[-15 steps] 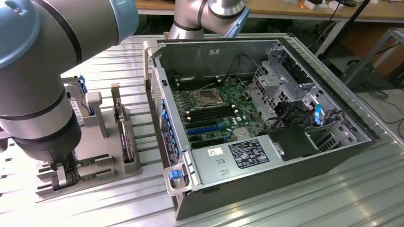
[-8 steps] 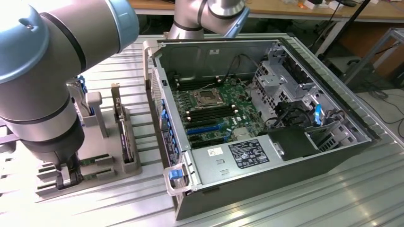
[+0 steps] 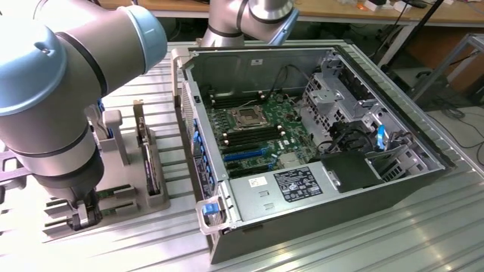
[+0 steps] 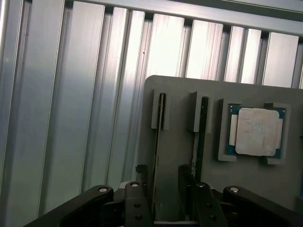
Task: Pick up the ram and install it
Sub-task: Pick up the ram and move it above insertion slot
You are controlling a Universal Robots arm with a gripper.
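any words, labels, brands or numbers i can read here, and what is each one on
Nothing reads clearly enough to quote.
On the power supply, the black label: white print, too small to read.
Beside it, the white sticker: dark marks, too small to read.
In the grey holder, the CPU chip: faint print on its lid, too blurred to read.

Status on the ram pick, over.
Gripper open, low over holder. Ram upright in its slot, between the fingers, not gripped. Twin stick in the next slot, close by one finger.
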